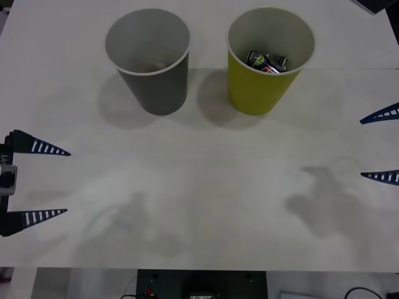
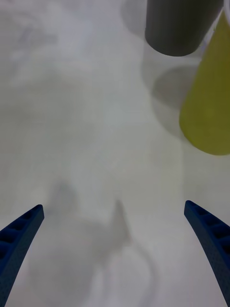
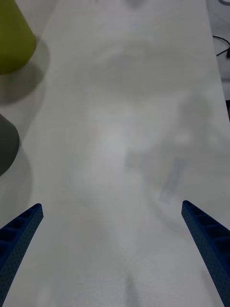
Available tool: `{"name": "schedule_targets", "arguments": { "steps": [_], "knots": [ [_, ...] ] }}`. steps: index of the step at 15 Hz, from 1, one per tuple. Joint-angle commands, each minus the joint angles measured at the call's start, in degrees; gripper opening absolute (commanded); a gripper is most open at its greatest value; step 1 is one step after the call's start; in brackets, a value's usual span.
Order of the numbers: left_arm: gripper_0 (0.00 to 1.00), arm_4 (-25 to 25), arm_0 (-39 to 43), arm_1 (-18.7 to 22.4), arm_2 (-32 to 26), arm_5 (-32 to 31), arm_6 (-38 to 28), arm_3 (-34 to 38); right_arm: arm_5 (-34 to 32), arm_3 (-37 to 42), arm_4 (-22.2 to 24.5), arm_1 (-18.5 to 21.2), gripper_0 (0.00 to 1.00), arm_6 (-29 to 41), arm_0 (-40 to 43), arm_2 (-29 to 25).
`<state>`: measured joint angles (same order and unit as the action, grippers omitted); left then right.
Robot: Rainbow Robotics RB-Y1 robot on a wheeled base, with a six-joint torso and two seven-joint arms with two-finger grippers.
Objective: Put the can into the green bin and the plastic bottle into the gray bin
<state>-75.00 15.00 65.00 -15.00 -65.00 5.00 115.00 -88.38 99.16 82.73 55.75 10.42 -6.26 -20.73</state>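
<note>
The can [image 1: 267, 61] lies on its side inside the green bin [image 1: 269, 93], at the far right of the white table [image 1: 199, 205]; red and blue marks show on its silver side, but no writing can be read. The gray bin [image 1: 156, 81] stands just left of the green one, apart from it. The left gripper [image 1: 65, 182] hangs at the near left edge, fingers spread wide, holding nothing. The right gripper [image 1: 363, 148] sits at the right edge, likewise spread wide and holding nothing.
</note>
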Motion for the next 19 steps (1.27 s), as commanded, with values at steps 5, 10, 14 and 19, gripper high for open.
{"name": "schedule_targets", "arguments": {
  "steps": [5, 10, 14, 19],
  "knots": [
    [1.0, 0.0, 0.0, 0.0, 0.0, 0.0, 0.0, 0.0, 1.5, 0.1, -0.4, 0.0, 1.0, -8.0, 6.3, -0.6],
    [1.0, 0.0, 0.0, 0.0, 0.0, 0.0, 0.0, 0.0, 1.8, 0.1, -0.3, 0.0, 1.0, -9.8, 7.9, -0.5],
    [1.0, 0.0, 0.0, 0.0, 0.0, 0.0, 0.0, 0.0, 3.2, 1.0, -0.3, 0.0, 1.0, -10.9, 9.9, -0.6],
    [1.0, 0.0, 0.0, 0.0, 0.0, 0.0, 0.0, 0.0, 3.7, 1.0, -0.3, 0.0, 1.0, -10.9, 9.9, -0.6]
  ]
}}
